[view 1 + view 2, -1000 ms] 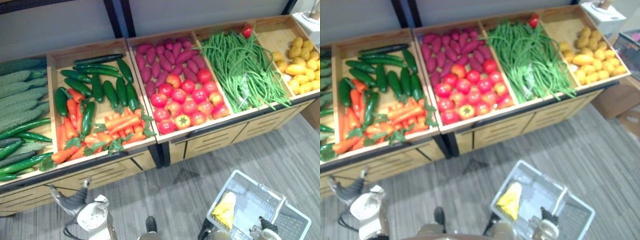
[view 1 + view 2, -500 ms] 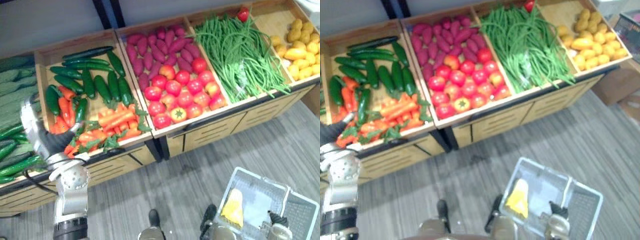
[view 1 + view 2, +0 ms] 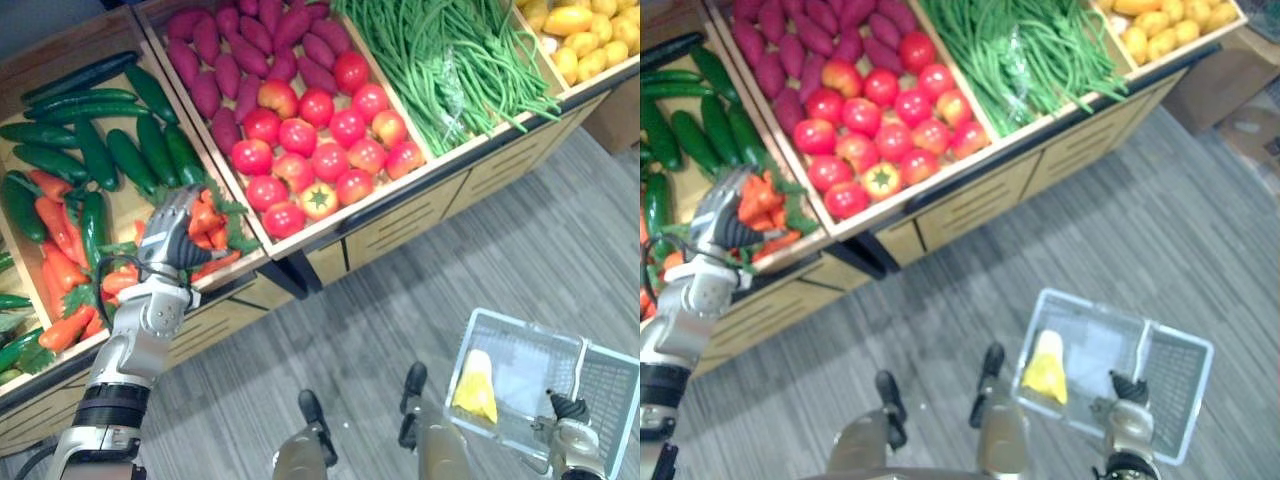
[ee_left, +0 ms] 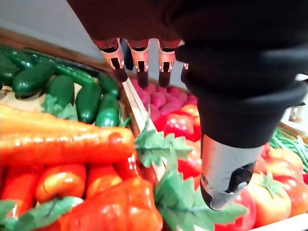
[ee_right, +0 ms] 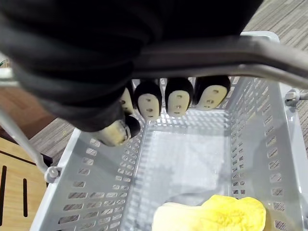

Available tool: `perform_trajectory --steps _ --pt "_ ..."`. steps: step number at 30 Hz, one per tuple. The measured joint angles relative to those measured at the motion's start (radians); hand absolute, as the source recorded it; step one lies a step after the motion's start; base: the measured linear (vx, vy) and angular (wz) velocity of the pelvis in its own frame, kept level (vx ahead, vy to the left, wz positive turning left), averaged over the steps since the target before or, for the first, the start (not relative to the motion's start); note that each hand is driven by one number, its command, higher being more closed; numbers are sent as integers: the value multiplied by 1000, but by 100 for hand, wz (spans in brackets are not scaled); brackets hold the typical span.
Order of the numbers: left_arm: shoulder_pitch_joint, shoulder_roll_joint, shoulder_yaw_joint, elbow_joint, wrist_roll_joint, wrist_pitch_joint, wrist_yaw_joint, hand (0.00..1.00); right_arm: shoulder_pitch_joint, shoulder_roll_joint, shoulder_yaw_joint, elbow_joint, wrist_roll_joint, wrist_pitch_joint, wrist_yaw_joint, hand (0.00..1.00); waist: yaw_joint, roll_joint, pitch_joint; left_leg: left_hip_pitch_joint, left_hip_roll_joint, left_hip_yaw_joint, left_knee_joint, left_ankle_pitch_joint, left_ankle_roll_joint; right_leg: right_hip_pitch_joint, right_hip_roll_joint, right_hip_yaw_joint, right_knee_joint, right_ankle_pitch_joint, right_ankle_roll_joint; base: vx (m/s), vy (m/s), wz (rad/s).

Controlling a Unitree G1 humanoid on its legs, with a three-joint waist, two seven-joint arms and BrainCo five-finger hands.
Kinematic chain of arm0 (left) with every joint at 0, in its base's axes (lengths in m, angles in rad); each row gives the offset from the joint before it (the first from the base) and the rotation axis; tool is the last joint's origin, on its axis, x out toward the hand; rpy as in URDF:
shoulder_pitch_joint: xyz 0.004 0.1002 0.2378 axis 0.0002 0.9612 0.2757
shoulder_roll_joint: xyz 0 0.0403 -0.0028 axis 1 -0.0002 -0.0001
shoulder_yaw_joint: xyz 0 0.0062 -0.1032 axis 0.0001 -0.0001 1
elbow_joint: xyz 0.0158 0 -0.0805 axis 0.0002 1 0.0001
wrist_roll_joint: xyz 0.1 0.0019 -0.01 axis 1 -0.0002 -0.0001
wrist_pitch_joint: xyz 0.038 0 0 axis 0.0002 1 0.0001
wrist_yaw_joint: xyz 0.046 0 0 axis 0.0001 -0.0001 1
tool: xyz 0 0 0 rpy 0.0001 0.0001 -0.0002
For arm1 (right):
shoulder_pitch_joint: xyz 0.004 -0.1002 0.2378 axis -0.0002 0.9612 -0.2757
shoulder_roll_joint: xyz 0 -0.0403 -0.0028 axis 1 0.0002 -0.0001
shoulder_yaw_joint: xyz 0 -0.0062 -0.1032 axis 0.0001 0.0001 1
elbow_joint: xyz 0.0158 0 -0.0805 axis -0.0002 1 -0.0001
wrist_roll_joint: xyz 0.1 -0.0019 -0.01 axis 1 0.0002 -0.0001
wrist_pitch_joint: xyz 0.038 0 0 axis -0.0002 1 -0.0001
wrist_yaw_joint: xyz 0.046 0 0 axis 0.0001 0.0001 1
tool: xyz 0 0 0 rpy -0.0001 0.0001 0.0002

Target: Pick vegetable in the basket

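grey plank floor (image 3: 420,290) in front of a slanted wooden stand (image 3: 400,212) split into bins. landmark: tomatoes (image 3: 315,150), red, heaped at the front of the middle bin.

- sweet potatoes (image 3: 230,50): same bin, just behind tomatoes.
- beans (image 3: 450,60): next bin right of tomatoes, long green bundle.
- yellow produce (image 3: 590,25): far right of tomatoes, past the beans.
- carrots (image 3: 60,270): next bin left of tomatoes, across a wooden divider (image 4: 137,108), front half, leafy green tops mixed in.
- cucumbers (image 3: 110,150): behind the carrots, left of tomatoes.

left hand (image 3: 172,232): over the carrots nearest tomatoes, palm sideways. wrist view: fingers (image 4: 139,57) straight and spread, thumb (image 4: 224,178) held apart, wide, nothing in it. carrots lie loose in the bin beneath it, none lifted. cannot tell whether a fingertip touches one.

right hand (image 5: 149,103): well apart from tomatoes, out over the floor to the right. its fingers (image 5: 177,98) curl round the handle (image 5: 231,55) of a pale plastic basket (image 3: 520,330), thumb tucked under, a firm hold.

basket: slotted walls. one yellow item (image 3: 474,390) lies inside at the end toward tomatoes.
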State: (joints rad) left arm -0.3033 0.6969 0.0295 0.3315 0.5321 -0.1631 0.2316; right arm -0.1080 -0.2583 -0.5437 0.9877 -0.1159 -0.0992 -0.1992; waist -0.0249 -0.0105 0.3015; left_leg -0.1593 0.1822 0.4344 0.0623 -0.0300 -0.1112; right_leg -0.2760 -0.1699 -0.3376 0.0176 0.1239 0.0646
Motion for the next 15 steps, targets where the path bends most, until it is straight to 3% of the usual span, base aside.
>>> perform_trajectory --steps 5,8,11,15 --pt "-54 0 -24 39 -1 25 -7 0 -1 0 -1 -13 -1 2 0 100 3 0 8 -17 8 0 13 -4 -1 -15 6 13 1 1 -1 0 0 0" --pt "-100 -11 -19 56 0 71 -2 0 -6 2 -1 -31 -4 5 0 100 6 -1 20 -30 11 -1 20 -5 -2 -22 7 14 1 1 -1 0 0 0" --pt "-137 -63 48 63 2 130 14 0 -12 4 -15 -34 -4 5 0 100 16 -1 41 -32 14 -3 28 -6 -3 -22 7 14 2 1 -1 0 0 0" --pt "-138 -77 106 63 7 166 36 0 -18 11 -39 -33 -4 8 0 100 19 0 51 -34 14 -5 28 -6 -4 -23 8 14 2 1 -1 0 0 0"
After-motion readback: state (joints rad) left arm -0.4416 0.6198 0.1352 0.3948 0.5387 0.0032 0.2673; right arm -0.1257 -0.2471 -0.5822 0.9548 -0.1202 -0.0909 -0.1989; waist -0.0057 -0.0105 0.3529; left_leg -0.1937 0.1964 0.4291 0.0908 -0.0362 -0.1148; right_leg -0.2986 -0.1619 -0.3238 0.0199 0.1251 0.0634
